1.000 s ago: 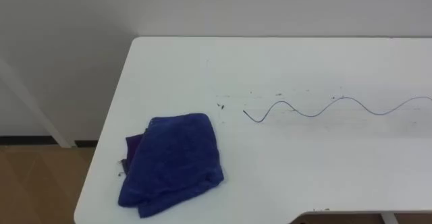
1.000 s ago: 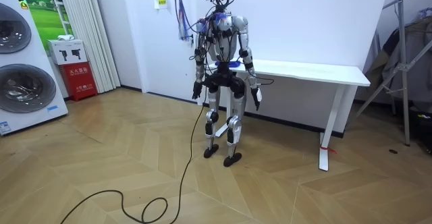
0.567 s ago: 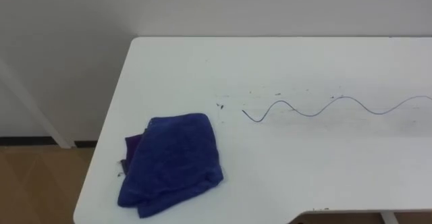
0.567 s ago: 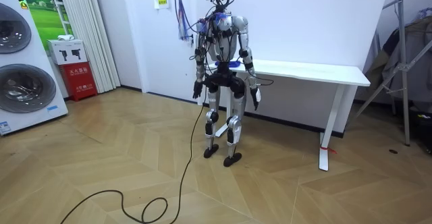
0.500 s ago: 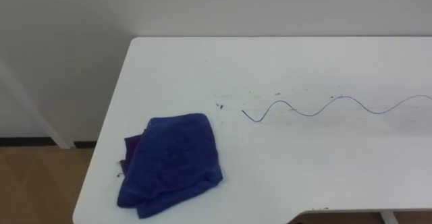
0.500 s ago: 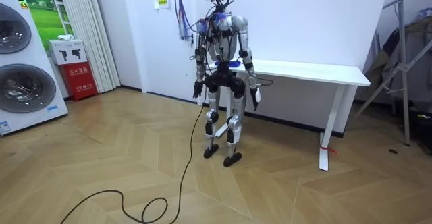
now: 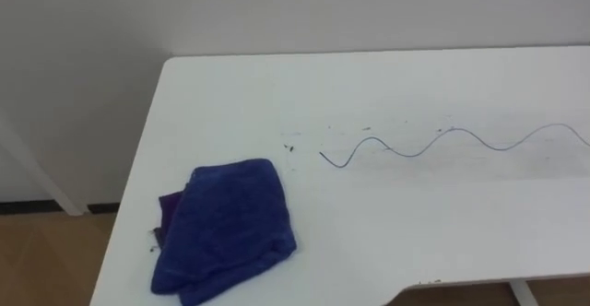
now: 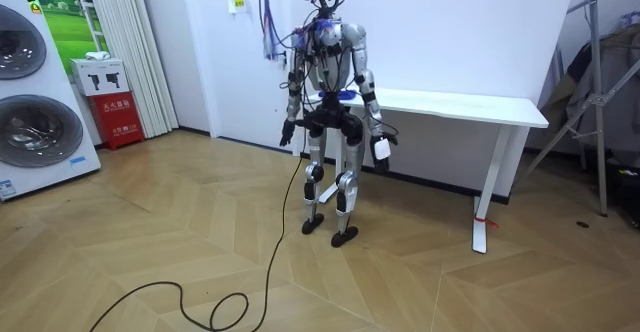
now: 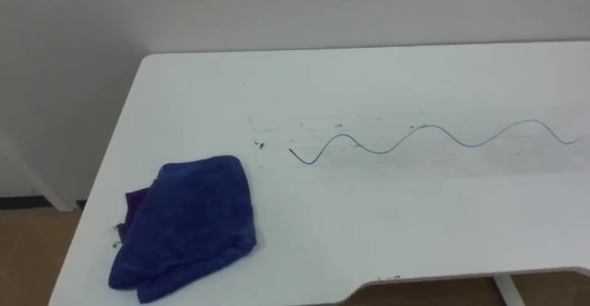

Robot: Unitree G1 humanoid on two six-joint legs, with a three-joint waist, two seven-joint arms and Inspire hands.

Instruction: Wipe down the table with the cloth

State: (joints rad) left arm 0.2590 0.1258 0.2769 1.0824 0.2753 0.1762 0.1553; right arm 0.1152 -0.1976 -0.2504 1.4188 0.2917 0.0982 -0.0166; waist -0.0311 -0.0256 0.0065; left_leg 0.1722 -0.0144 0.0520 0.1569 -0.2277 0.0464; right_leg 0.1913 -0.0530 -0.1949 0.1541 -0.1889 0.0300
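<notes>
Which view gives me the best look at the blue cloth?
The right eye view: the blue cloth lies whole, crumpled, near the table's left front corner. The left eye view shows it much the same. The room view gives a blue sliver beside the robot's arm.

This is looking like a robotics test room dressed up as a home laundry corner: washing machines (image 8: 40, 122) are standing stacked by a red cabinet (image 8: 122, 119), herringbone wood floor (image 8: 150, 242) is running under a plain white table (image 8: 470, 105), and a metal stand (image 8: 598, 97) is leaning at the room view's right.
</notes>
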